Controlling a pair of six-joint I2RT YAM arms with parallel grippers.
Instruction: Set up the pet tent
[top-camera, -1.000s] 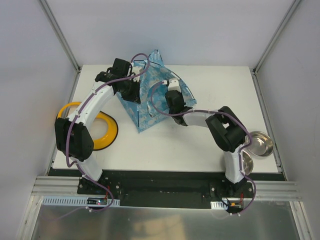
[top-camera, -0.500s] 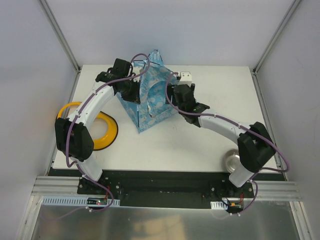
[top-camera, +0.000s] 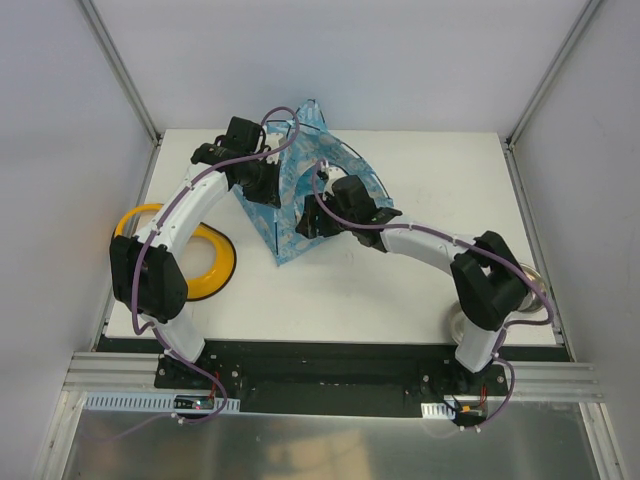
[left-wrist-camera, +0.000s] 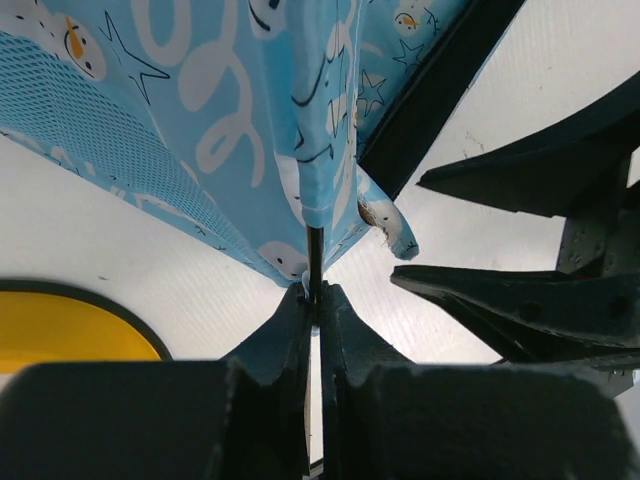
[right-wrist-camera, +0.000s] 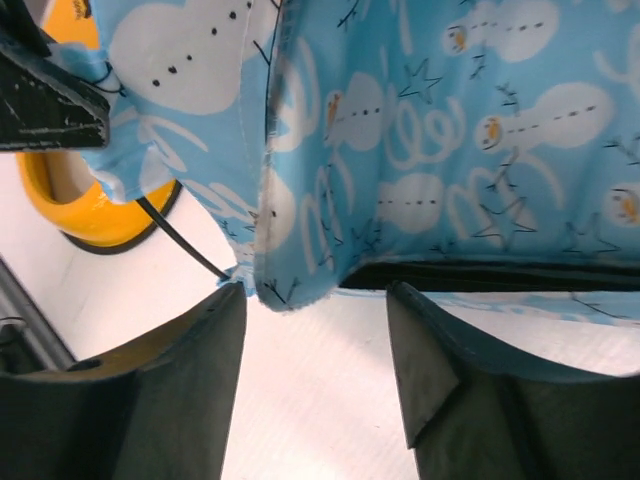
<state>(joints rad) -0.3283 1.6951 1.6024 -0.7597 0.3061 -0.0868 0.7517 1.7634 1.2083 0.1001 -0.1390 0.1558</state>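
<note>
The pet tent (top-camera: 300, 185) is a light blue printed fabric shape with dark trim, partly raised at the table's back middle. My left gripper (top-camera: 266, 186) is at its left side. In the left wrist view it (left-wrist-camera: 316, 298) is shut on a thin black pole (left-wrist-camera: 315, 255) that comes out of the tent's lower fabric edge (left-wrist-camera: 230, 110). My right gripper (top-camera: 310, 222) is at the tent's near side. In the right wrist view it (right-wrist-camera: 315, 305) is open, and a loose corner of tent fabric (right-wrist-camera: 290, 285) hangs just above the gap between its fingers.
The yellow double bowl (top-camera: 217, 262) lies at the left, partly under the left arm, and also shows in the right wrist view (right-wrist-camera: 85, 215). Steel bowls (top-camera: 456, 322) sit at the near right, mostly hidden by the right arm's elbow. The cell's frame posts stand at the table's back corners.
My right gripper moved from the tent's right side to the tent's near side. Its elbow swung right. The left arm has not moved.
</note>
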